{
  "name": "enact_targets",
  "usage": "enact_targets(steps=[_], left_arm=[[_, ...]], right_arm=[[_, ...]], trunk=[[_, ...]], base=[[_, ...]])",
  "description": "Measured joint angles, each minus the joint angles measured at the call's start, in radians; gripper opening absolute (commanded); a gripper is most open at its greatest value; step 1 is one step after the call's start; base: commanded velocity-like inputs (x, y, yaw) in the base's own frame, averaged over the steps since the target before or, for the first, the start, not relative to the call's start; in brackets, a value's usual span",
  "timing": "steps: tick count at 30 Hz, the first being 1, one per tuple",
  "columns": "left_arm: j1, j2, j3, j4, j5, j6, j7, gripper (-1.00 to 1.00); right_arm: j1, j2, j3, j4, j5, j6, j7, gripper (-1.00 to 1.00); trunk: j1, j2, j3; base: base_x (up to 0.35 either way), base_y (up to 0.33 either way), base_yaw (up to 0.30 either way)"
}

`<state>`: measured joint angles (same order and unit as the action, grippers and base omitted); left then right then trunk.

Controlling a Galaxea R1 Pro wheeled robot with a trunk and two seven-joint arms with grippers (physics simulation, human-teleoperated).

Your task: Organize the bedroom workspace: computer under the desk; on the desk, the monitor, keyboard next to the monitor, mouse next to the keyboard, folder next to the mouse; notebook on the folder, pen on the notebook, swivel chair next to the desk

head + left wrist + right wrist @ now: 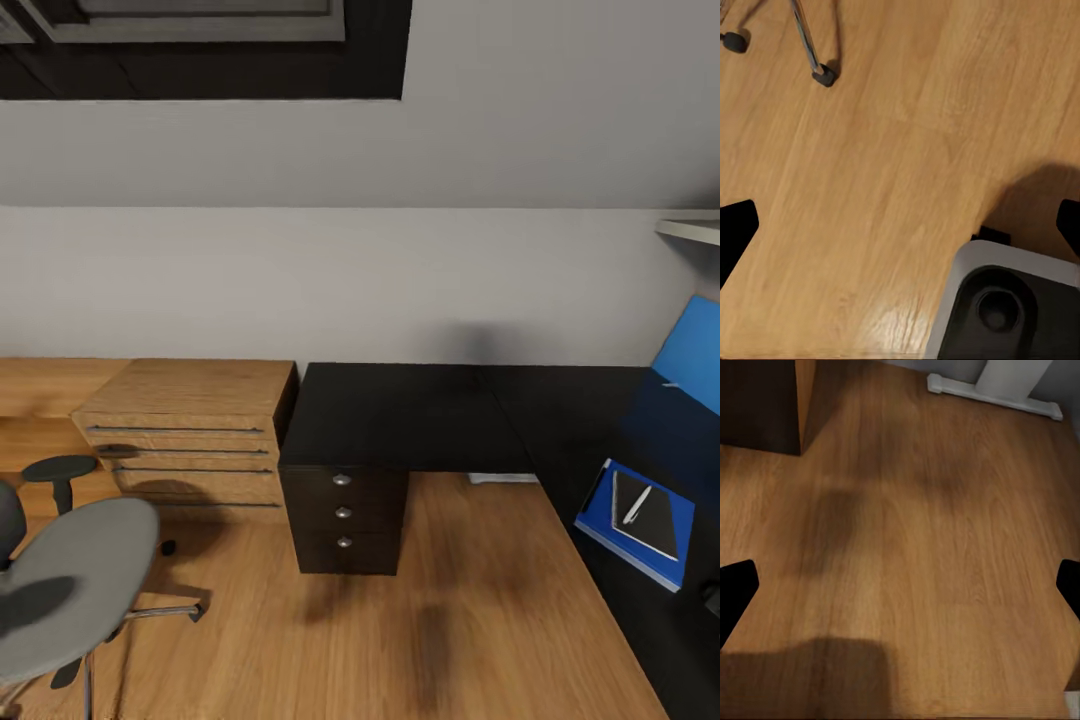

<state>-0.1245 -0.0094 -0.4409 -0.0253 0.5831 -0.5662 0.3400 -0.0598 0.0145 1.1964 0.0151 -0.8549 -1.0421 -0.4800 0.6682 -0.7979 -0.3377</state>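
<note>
The black desk [400,415] runs along the wall and turns down the right side. On its right wing lies the blue folder [598,510], with the dark notebook [650,525] on it and the pale pen [637,505] on the notebook. The swivel chair [75,580] stands at the lower left, well apart from the desk. My left gripper [900,225] hangs open over bare floor near a chair caster [823,75]. My right gripper [900,585] is open over the floor beside the desk's drawer unit [757,405]. I cannot tell whether any of the monitor is in view; keyboard, mouse and computer are out of view.
A light wooden chest [190,430] stands left of the desk's drawer unit [343,520]. A bright blue slanted panel [690,350] is cut off at the right edge; I cannot tell what it is. A white desk foot [994,390] rests on the floor. My grey base [1005,300] is below the left gripper.
</note>
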Motion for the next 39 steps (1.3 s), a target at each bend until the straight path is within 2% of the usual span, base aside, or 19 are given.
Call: enact_targets(steps=[17,23,24,25,26,29,31,32,36,39], left_arm=[[0.003,-0.005,-0.003,0.002,-0.004,0.000,-0.007,1.00],[0.003,-0.038,-0.007,-0.001,-0.005,0.004,-0.006,1.00],[0.002,-0.021,-0.002,-0.115,-0.004,0.002,-0.001,1.00],[0.002,0.000,-0.003,-0.185,-0.003,0.003,0.000,1.00],[0.003,0.020,-0.001,-0.234,-0.002,0.003,0.001,1.00],[0.003,0.056,0.009,-0.321,0.006,0.004,0.001,1.00],[0.003,0.068,0.030,-0.335,0.024,0.005,-0.003,1.00],[0.003,0.073,0.047,-0.319,0.034,0.002,-0.007,1.00],[0.003,0.075,0.060,-0.236,0.041,-0.008,-0.025,1.00],[0.002,0.073,0.063,-0.208,0.041,-0.050,-0.053,1.00]], right_arm=[[0.017,-0.002,0.000,-0.001,-0.002,-0.003,0.007,1.00],[0.013,-0.016,-0.002,-0.014,0.005,0.002,0.007,1.00],[-0.048,-0.013,-0.004,-0.021,0.007,0.031,0.008,1.00],[-0.127,-0.013,0.000,-0.023,0.010,0.061,0.008,1.00],[-0.168,-0.012,-0.001,-0.024,0.009,0.098,0.008,1.00],[-0.260,-0.014,-0.001,-0.042,0.009,0.161,0.009,1.00],[-0.285,-0.018,-0.002,-0.051,0.006,0.159,0.009,1.00],[-0.298,-0.019,0.000,-0.051,0.005,0.127,0.007,1.00],[-0.305,-0.022,0.001,-0.020,-0.001,0.026,0.003,1.00],[-0.306,-0.022,0.003,-0.011,-0.001,-0.004,0.001,1.00]], trunk=[[0.000,0.000,0.000],[0.000,0.000,0.000],[0.000,0.000,-0.001],[0.000,0.000,-0.001],[0.000,0.000,-0.002],[0.000,0.000,-0.003],[0.000,0.000,-0.005],[0.000,0.000,-0.005],[0.000,0.000,-0.008],[0.000,0.000,-0.011]], base=[[0.000,0.000,0.282],[0.000,0.000,0.283],[0.000,0.000,0.283],[0.000,0.000,0.282],[0.000,0.000,0.281],[0.000,0.000,0.279],[0.000,0.000,0.268],[0.000,0.000,0.264],[0.000,0.000,0.257],[0.000,0.000,0.251]])
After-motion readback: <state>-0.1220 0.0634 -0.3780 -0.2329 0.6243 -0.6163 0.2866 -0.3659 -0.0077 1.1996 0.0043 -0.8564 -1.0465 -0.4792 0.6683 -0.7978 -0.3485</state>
